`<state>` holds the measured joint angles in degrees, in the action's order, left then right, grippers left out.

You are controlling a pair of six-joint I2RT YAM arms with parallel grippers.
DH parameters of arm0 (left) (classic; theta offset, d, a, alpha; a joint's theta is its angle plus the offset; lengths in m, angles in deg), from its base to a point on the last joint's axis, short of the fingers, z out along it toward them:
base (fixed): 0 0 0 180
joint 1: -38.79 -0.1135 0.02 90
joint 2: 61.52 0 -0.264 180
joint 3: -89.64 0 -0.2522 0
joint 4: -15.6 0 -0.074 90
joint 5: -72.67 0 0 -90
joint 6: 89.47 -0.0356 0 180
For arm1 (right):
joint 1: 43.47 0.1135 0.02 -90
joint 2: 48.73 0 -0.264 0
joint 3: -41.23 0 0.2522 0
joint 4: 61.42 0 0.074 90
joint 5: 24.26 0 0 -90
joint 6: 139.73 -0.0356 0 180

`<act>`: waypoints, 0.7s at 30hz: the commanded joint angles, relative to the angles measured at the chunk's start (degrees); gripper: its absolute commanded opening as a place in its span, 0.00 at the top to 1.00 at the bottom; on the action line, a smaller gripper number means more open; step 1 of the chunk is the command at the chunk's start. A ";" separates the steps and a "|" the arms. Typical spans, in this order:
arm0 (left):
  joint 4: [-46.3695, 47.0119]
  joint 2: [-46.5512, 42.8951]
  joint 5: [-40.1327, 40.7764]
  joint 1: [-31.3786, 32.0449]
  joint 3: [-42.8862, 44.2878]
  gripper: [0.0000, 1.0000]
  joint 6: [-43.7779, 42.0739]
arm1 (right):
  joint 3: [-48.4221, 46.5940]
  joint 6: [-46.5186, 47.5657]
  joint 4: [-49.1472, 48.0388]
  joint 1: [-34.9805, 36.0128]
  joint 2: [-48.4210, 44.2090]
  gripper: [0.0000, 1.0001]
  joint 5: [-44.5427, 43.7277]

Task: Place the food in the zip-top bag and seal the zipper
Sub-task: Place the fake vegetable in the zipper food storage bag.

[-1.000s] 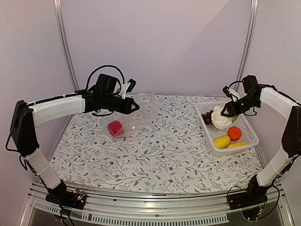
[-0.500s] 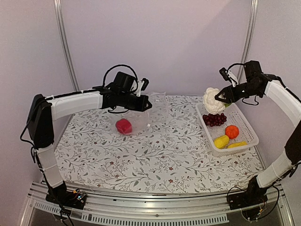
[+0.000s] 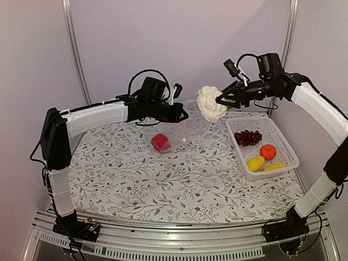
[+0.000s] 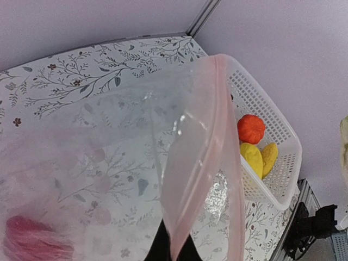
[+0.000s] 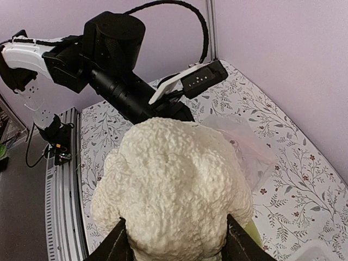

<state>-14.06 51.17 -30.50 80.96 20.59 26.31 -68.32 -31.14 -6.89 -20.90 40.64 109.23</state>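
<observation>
Space first: broad bare stretch of desk across the near edge and middle. Against the right side, white basket with grape bunch, orange round piece, lemon-like piece and banana inside. Toward the back centre, zip-top bag held up by its mouth, body hanging toward the desk, red pepper low inside it. In the left wrist view, pinkish zipper strip rising from the pinch point, mouth gaping toward the basket. Thin gap of clear air between bag mouth and cauliflower, near each other, not touching.

Left arm stretched rightward, forearm close to level; left end effector pressed together on the bag's mouth edge. Right arm extended leftward, high over the desk beyond the basket; right end effector clamped on the cauliflower, fingers on either side of it, well off the desk.
</observation>
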 commanded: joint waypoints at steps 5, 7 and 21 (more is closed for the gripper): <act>-1.03 -1.01 -0.23 1.93 1.34 1.00 2.30 | -3.08 -5.84 -6.58 5.15 6.77 0.50 -2.44; -0.15 -1.75 -0.38 2.10 0.44 1.00 3.25 | -2.75 -5.47 -6.75 6.48 7.04 0.50 -6.63; 5.11 -4.49 3.31 3.31 -3.77 1.00 7.63 | -0.45 -8.39 -4.64 7.31 11.57 0.49 -27.50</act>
<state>-11.52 49.48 -28.75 83.06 18.51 32.16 -69.30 -38.40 -12.03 -13.84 50.58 88.66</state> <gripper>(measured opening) 0.004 0.508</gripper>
